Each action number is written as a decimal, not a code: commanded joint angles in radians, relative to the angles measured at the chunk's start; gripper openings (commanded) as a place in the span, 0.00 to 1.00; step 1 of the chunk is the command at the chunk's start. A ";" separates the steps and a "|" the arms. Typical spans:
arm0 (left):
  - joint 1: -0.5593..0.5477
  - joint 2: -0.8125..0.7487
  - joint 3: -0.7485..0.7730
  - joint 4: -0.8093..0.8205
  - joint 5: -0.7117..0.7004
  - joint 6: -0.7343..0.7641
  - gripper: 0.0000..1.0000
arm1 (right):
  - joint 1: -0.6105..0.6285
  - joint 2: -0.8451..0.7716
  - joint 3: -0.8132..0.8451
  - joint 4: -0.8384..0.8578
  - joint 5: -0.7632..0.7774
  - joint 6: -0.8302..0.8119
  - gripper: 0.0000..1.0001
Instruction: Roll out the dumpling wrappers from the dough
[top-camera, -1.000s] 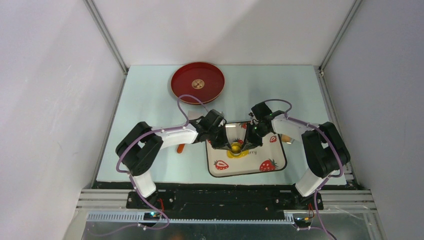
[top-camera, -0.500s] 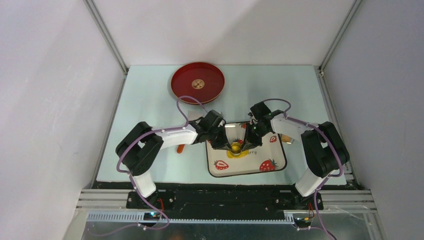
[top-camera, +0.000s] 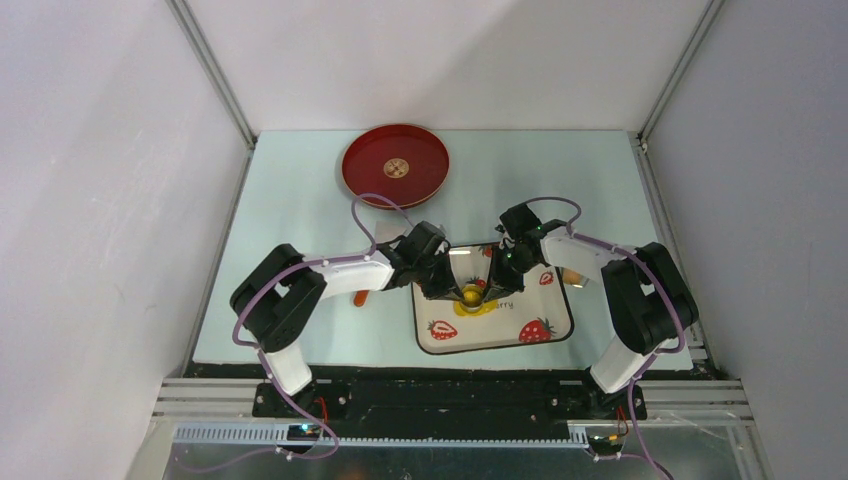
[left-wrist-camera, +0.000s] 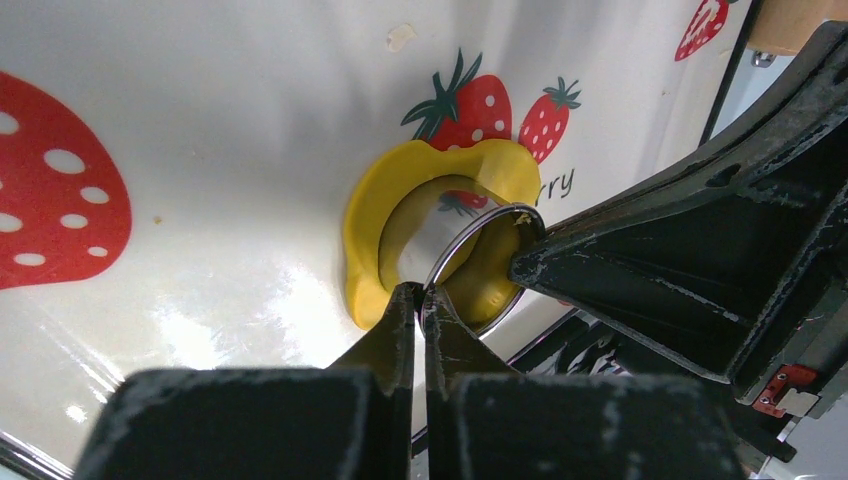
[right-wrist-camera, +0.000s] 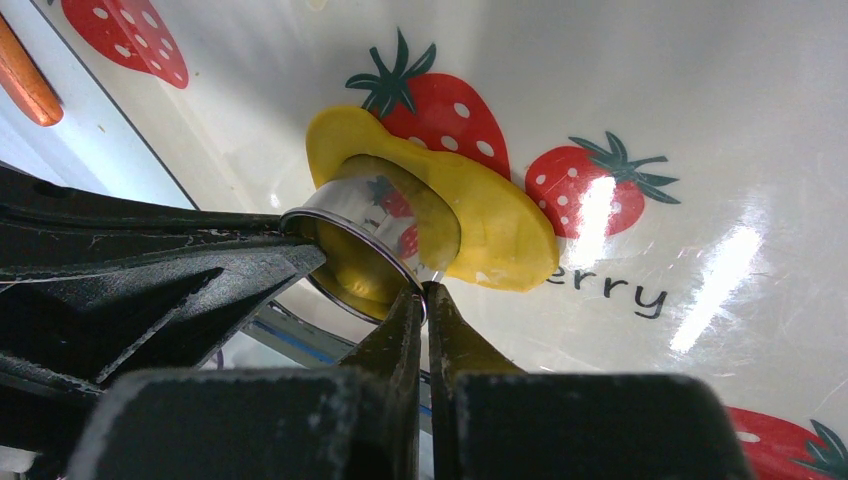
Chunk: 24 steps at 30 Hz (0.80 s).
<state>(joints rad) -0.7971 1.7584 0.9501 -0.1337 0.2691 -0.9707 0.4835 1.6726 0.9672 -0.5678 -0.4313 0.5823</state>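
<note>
Left gripper (left-wrist-camera: 420, 300) and right gripper (right-wrist-camera: 422, 300) each clamped on ring (right-wrist-camera: 375, 205) rim, tilted over dough (right-wrist-camera: 500, 235). Risk: thin-edge pinch slips; ring drops, gouges dough.

Pale table (top-camera: 300, 200), red plate (top-camera: 420, 182), strawberry tray (top-camera: 490, 337)

- The left arm (top-camera: 335, 270) is reaching inward toward the right, and the left end effector (left-wrist-camera: 420, 292) is pinching the rim of a metal ring (left-wrist-camera: 462, 235), fingers pressed together.
- The right arm (top-camera: 590, 255) is reaching inward toward the left, and the right end effector (right-wrist-camera: 424, 292) is pinching the same ring's opposite rim.
</note>
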 joint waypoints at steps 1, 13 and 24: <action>-0.029 0.113 -0.072 -0.100 -0.051 -0.010 0.00 | 0.058 0.073 -0.046 0.059 0.033 -0.007 0.00; -0.030 0.115 -0.086 -0.100 -0.061 -0.015 0.00 | 0.059 0.068 -0.065 0.085 0.005 0.012 0.00; -0.030 0.114 -0.096 -0.100 -0.072 -0.023 0.00 | 0.065 0.067 -0.095 0.115 -0.005 0.036 0.00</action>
<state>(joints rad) -0.7959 1.7603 0.9298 -0.1062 0.2695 -0.9886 0.4854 1.6642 0.9463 -0.5396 -0.4389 0.5953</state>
